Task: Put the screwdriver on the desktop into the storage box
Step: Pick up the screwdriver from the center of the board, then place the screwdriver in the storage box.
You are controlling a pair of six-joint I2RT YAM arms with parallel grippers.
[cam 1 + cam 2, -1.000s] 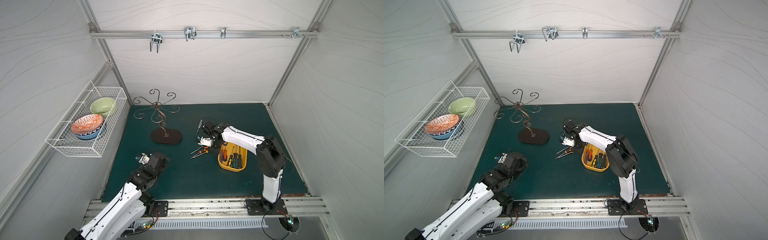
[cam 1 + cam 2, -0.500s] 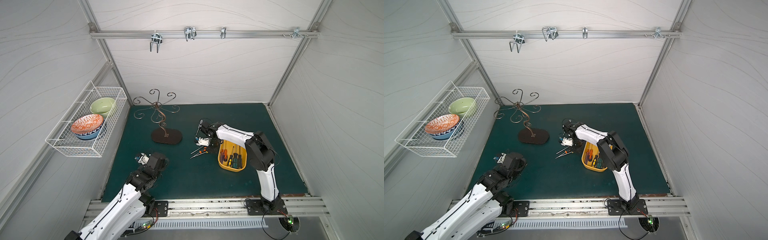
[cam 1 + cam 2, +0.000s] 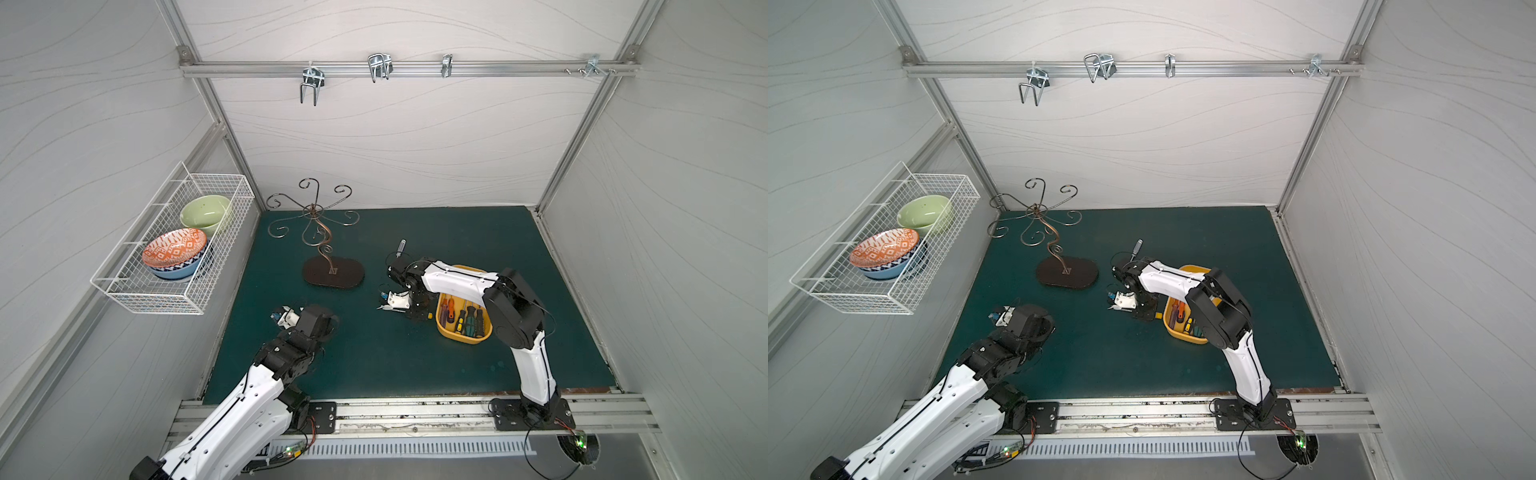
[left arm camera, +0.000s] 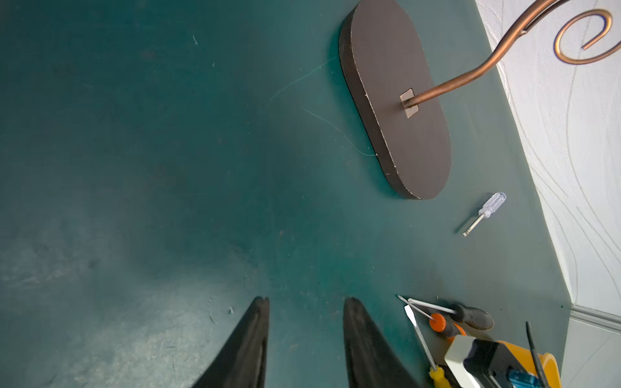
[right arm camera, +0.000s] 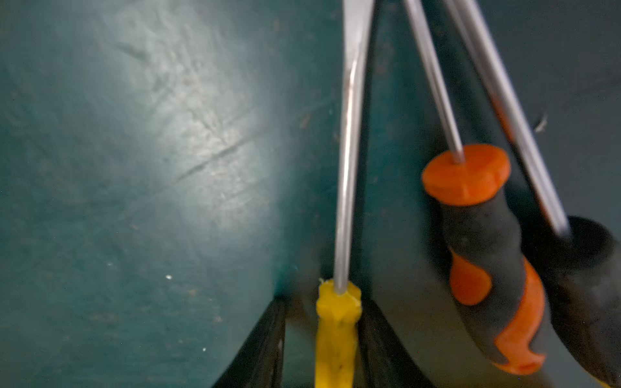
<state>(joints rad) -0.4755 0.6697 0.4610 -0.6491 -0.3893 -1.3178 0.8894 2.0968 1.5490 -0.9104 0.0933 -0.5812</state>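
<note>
Low in the left wrist frame, the left gripper (image 4: 305, 302) hovers over bare desktop (image 4: 168, 168), its jaws apart and empty. In the right wrist view the right gripper (image 5: 322, 301) straddles the yellow-handled screwdriver (image 5: 337, 329) lying on the desktop. The jaws are narrow — one finger touches, a slit beside the other. In both top views this gripper is mid-frame, just left of the storage box (image 3: 463, 337). Higher up, a clear-handled screwdriver (image 3: 401, 246) lies alone.

On the desktop (image 3: 415, 365) my yellow-handled screwdriver (image 5: 337, 329) lies flat at bottom centre of the right wrist view, shaft pointing up-frame. My orange-and-black screwdriver (image 5: 487, 255) and black-handled screwdriver (image 5: 584, 268) lie just right of it. My clear-handled screwdriver (image 3: 401, 246) lies alone, right of centre in the left wrist view. The yellow storage box (image 3: 461, 336), right of centre in both top views, holds several more.
</note>
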